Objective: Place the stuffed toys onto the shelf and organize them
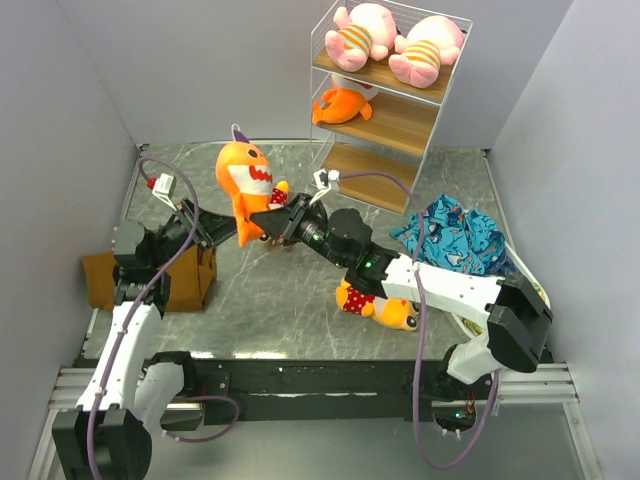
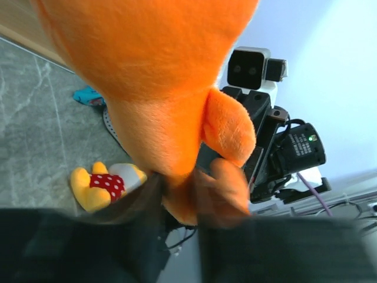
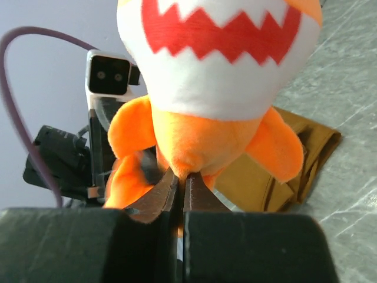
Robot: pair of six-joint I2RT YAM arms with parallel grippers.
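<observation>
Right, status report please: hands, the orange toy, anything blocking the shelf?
Right hand shut on orange fish toy, at its base. Left hand beside it, grip unclear. Path to shelf looks open.

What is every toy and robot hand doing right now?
Orange fish toy: held up in the air.
Right gripper: shut on its bottom.
Left gripper: at its tail, grip unclear.
Pink toys: lying on the shelf's top board.
Second orange fish: lying on the middle board.
Yellow toy: lying on the table under the right arm.
</observation>
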